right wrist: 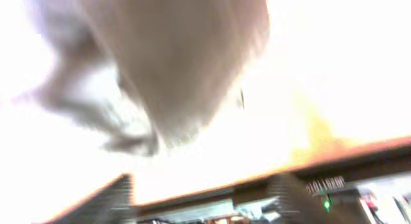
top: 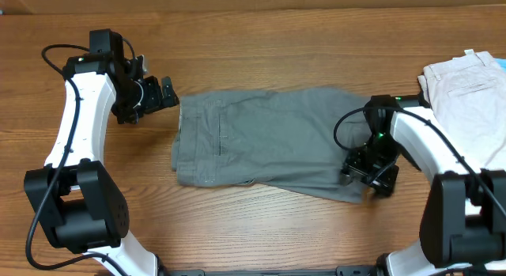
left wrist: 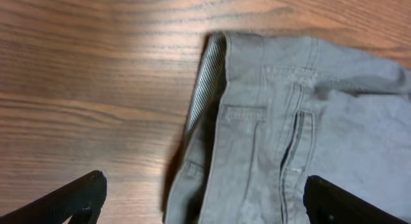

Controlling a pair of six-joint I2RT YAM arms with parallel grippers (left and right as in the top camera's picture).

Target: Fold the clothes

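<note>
The right wrist view is washed out and blurred: a grey smear of the shorts (right wrist: 186,63) hangs across the top, the rest mostly glare above the table's edge. The right claw (top: 370,175) sits at the shorts' (top: 261,138) lower right edge, partly masked by its own arm from overhead. Its fingers (right wrist: 119,195) look spread, nothing seen between them. The left claw (top: 162,92) hovers just off the waistband corner, spread wide, holding nothing. The grey shorts lie flat mid-table (top: 261,236), waistband to the left. Its striped lining (left wrist: 205,76) shows where the band curls up. A cream pair (top: 466,90) is cut off by the right edge. Small white lettering (right wrist: 324,184) is too blurred to read (no legible label on either pair).
</note>
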